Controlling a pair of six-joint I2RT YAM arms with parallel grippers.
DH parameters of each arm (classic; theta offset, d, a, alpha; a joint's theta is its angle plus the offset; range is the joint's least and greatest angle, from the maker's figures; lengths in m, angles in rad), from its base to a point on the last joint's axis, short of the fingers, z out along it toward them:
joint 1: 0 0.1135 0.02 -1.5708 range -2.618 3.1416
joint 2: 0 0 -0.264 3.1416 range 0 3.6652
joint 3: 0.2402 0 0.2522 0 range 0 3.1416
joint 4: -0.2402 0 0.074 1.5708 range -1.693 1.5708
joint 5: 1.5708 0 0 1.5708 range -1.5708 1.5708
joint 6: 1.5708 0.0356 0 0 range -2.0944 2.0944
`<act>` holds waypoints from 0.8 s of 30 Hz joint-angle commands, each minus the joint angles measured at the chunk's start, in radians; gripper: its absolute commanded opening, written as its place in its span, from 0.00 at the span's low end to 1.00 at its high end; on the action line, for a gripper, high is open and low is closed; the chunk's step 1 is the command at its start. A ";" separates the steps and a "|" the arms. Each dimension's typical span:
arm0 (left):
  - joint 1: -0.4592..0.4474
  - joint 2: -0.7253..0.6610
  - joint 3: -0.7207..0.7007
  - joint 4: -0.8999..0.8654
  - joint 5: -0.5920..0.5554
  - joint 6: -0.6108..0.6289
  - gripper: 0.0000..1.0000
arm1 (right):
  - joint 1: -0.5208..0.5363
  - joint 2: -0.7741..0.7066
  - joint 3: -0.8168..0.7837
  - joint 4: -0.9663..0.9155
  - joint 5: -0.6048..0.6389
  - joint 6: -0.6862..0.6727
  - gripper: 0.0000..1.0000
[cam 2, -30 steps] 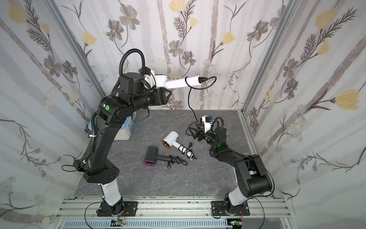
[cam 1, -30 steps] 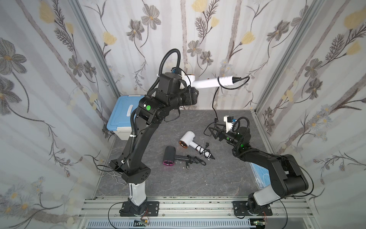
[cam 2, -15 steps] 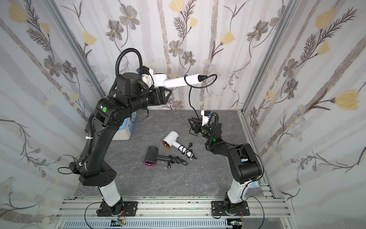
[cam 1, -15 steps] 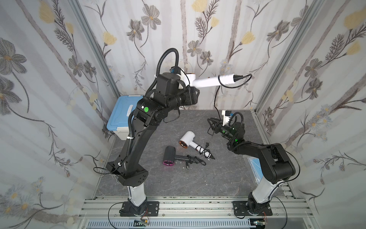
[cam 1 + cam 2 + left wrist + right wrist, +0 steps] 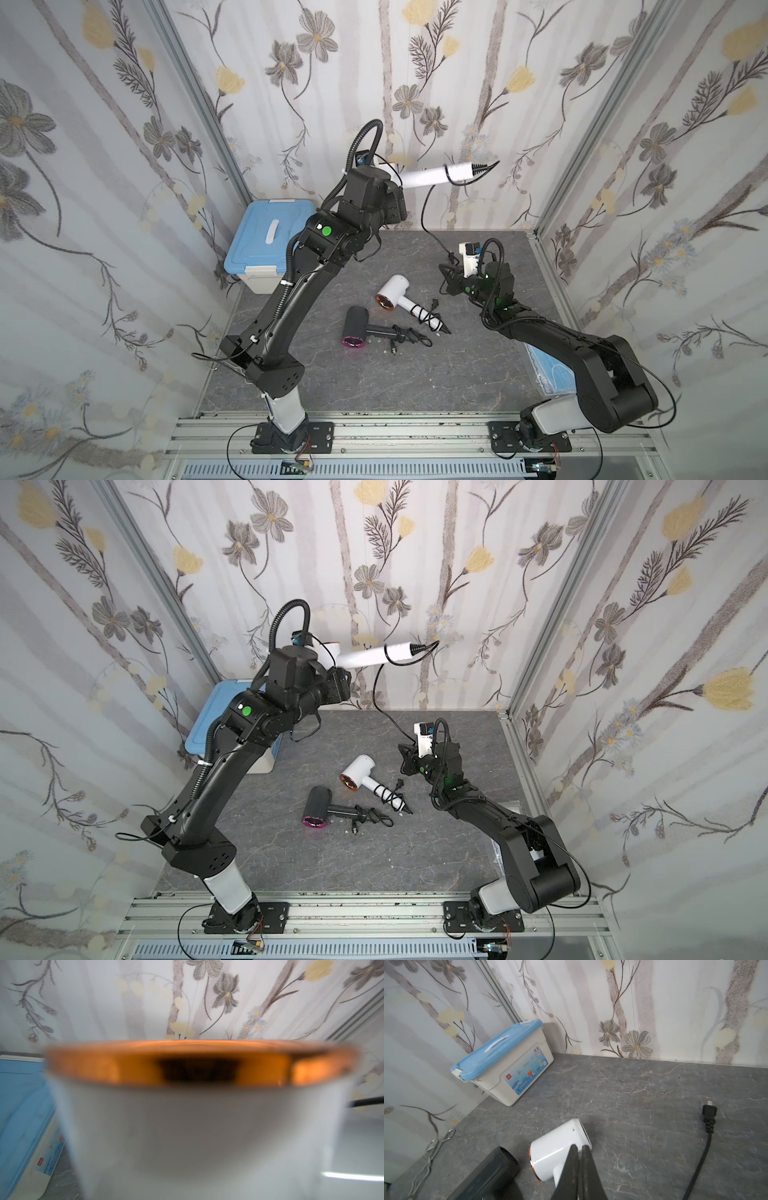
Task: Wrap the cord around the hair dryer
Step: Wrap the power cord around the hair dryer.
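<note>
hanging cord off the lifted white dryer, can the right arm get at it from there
Probably yes. The cord drops from the lifted dryer to right beside the right gripper, nothing between. Its jaws are shut, though; whether they pinch it is unclear.

Storage box [image 5: 266, 243] sits in the back left corner of the table [image 5: 457, 374]. Mid-table lies the near dryer [image 5: 355, 330], with the far dryer [image 5: 395, 288] just behind it, to its right. The third dryer [image 5: 424, 177] is up in the air by the back wall, its cord [image 5: 423, 216] hanging down right of both.
</note>
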 commanded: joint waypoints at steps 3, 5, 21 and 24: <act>0.011 0.013 -0.129 0.201 -0.251 0.007 0.00 | 0.057 -0.154 0.065 -0.452 0.303 -0.225 0.00; 0.019 0.028 -0.157 0.204 -0.267 0.005 0.00 | 0.084 -0.212 0.094 -0.559 0.393 -0.266 0.00; 0.160 0.089 -0.414 0.234 -0.226 -0.041 0.00 | 0.268 -0.410 0.404 -0.992 0.701 -0.454 0.00; 0.172 0.120 -0.428 0.229 -0.220 -0.034 0.00 | 0.293 -0.392 0.477 -1.032 0.786 -0.489 0.00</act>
